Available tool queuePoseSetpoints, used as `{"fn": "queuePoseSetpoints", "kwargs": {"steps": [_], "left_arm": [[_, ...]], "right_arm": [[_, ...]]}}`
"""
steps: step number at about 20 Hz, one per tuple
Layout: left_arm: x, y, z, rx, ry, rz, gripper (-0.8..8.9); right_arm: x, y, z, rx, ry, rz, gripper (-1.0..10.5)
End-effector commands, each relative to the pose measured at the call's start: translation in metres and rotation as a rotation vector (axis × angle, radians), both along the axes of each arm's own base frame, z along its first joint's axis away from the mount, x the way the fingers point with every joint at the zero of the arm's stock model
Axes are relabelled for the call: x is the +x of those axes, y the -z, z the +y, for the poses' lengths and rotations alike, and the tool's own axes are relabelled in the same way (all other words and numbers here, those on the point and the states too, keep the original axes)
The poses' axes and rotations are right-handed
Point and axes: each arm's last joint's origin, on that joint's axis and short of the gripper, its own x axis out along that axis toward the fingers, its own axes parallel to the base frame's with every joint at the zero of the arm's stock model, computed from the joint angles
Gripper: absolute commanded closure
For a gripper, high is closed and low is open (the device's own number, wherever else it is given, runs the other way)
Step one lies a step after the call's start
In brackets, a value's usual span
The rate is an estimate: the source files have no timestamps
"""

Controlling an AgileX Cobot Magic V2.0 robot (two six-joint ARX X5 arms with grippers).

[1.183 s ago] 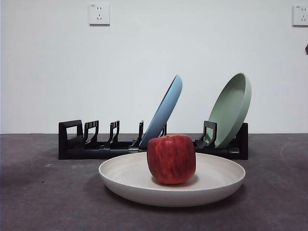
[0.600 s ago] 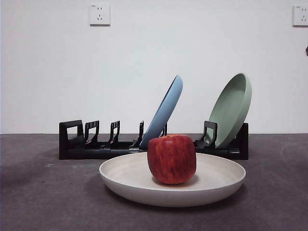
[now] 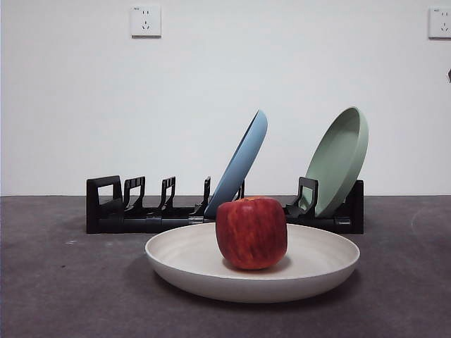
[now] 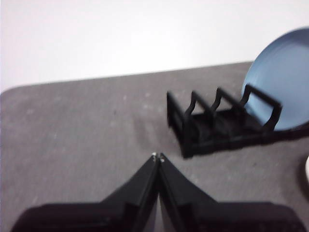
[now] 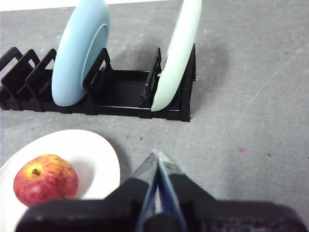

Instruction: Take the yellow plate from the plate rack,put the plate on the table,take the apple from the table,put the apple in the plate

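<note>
Front view. Counter (image 3: 63,296): dark grey, mottled, bearing everything listed here. Yellow plate (image 3: 190,257): cream, shallow, lying flat on the counter in the foreground. Apple (image 3: 251,232): red with faint yellow streaks, standing upright in the middle of the plate, stem dimple uppermost. Plate rack (image 3: 141,211): long, black, set on the counter just behind the plate; its holders on the left side stand bare. Blue plate (image 3: 243,162): on edge in the rack near its middle, leaning to the right. Pale green plate (image 3: 342,158): on edge at the rack's right end, leaning the same way. Two wall sockets show high on the white wall.

Left wrist view. Left hand (image 4: 158,155): both fingers pressed together tip to tip, nothing between them, held over bare counter, well apart from the rack's end. The blue plate's face shows beyond the rack.

Right wrist view. Right hand (image 5: 157,153): fingers pressed together, nothing between them, above the counter beside the yellow plate's rim and near the rack. The apple sits in the plate; the blue and green plates stand in the rack, an unfilled slot between them.
</note>
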Motion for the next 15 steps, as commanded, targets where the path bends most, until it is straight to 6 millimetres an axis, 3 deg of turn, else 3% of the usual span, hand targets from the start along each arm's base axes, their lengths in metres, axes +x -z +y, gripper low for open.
{"fn": "queuePoseSetpoints", "kwargs": {"steps": [1,6,15], "left_arm": [[0.000,0.014,0.001,0.008,-0.014,0.007,8.16],[-0.001,0.035,0.002,-0.015,-0.025,0.057,8.16],[-0.001,0.035,0.002,-0.043,-0.030,0.064,8.16]], "right_arm": [[0.000,0.001,0.000,0.007,0.007,0.000,9.5],[0.000,0.001,0.000,0.007,0.007,0.001,9.5],[0.000,0.001,0.000,0.007,0.007,0.001,9.5]]}}
